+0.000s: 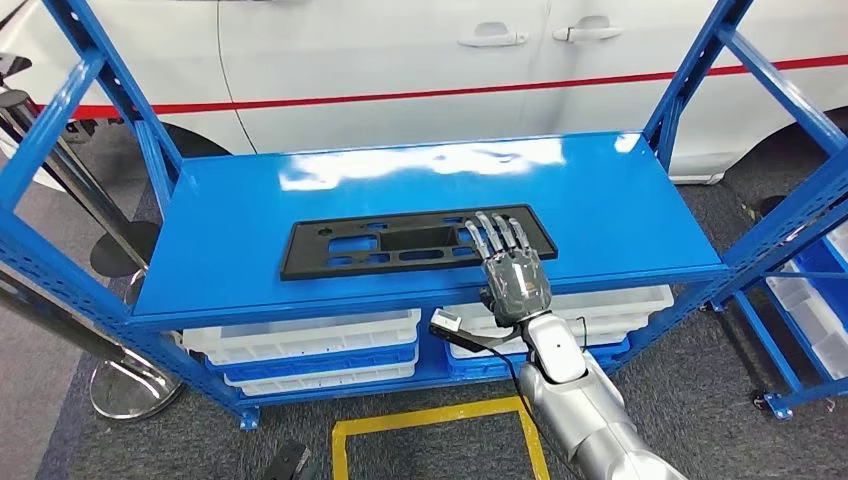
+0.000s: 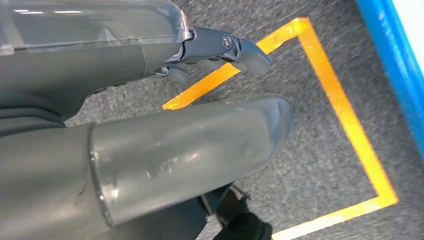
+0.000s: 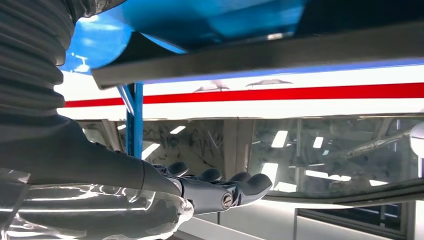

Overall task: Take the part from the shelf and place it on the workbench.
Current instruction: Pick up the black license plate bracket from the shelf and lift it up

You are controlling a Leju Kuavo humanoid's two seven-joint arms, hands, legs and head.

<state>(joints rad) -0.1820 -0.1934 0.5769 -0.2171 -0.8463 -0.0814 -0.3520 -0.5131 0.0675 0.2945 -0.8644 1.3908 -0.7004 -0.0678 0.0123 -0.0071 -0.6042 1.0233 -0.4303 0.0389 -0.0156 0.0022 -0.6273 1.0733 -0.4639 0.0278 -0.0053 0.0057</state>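
Right now: black flat part lying on blue shelf, near front edge, long side parallel to that edge, several cut-outs through it. Right hand stretched over part's right end, fingers straight and spread, tilted upward, held clear above the surface. Not gripping anything, so open. Silver right arm coming up from below, front of shelf. From right wrist cam, fingers extended, slightly apart, nothing in them, w/ part's dark edge and blue shelf above in that turned view.

Left hand hanging low over grey floor, above yellow tape square; thumb and fingers extended, holding nothing, open.

Under shelf: white trays stacked on lower level, both sides. Behind: white car w/ red stripe along doors. More white trays on a second blue rack at far right. Round black stand base on floor at left.
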